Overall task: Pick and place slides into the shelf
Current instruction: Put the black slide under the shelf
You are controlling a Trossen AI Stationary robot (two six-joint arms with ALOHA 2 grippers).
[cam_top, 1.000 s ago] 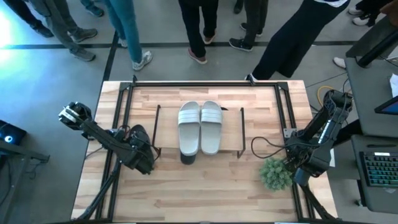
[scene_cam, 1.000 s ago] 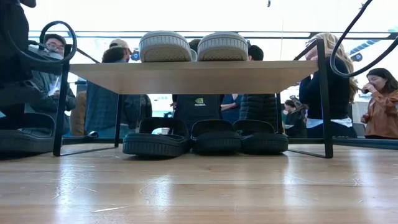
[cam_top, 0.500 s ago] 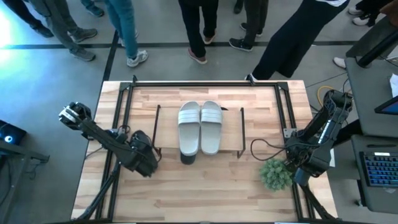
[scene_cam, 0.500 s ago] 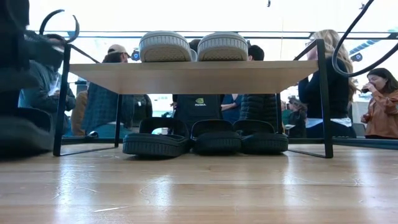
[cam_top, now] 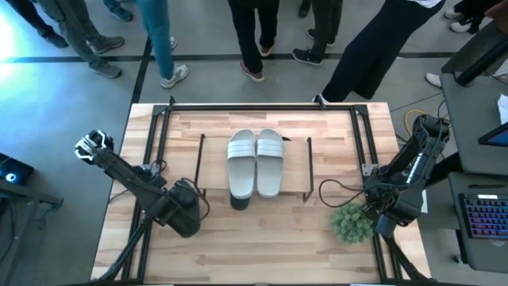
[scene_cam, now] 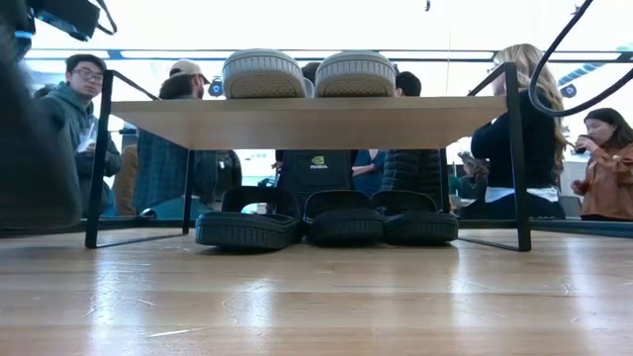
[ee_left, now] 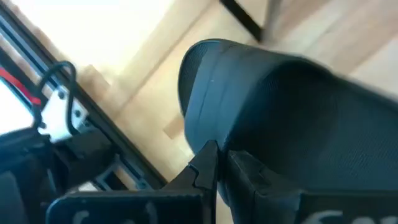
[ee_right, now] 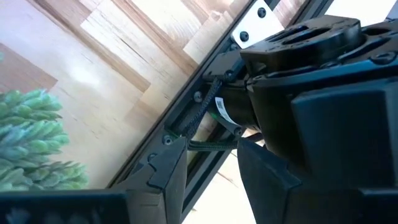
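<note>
My left gripper (cam_top: 184,216) is near the table's left side, by the shelf's near left leg, shut on a black slide (ee_left: 280,106). That slide shows as a dark mass (scene_cam: 35,148) at the low view's left edge. The shelf (cam_top: 295,171) stands mid-table on thin black wire legs. Two pale slides (cam_top: 241,165) (cam_top: 269,163) lie side by side on its top board (scene_cam: 307,122). Three black slides (scene_cam: 247,222) (scene_cam: 343,220) (scene_cam: 415,220) rest on their soles under it. My right gripper (cam_top: 379,225) waits open at the table's right edge. My left gripper pinches the black slide between its two fingers (ee_left: 204,163), close to one rounded end (ee_left: 199,68). The slide itself covers the exact place of contact. In the low view it hangs off the tabletop, lifted clear.
A small green plant (cam_top: 351,222) sits at the near right, just beside my right gripper. A black metal frame (cam_top: 262,106) runs round the tabletop. Bare wood (cam_top: 262,246) lies between the shelf and the near edge. Several people stand beyond the far edge.
My left gripper has moved toward the near edge and slightly right, carrying the black slide. The slide was low by the shelf's left leg. It now stands higher and closer to the low camera, off the table.
</note>
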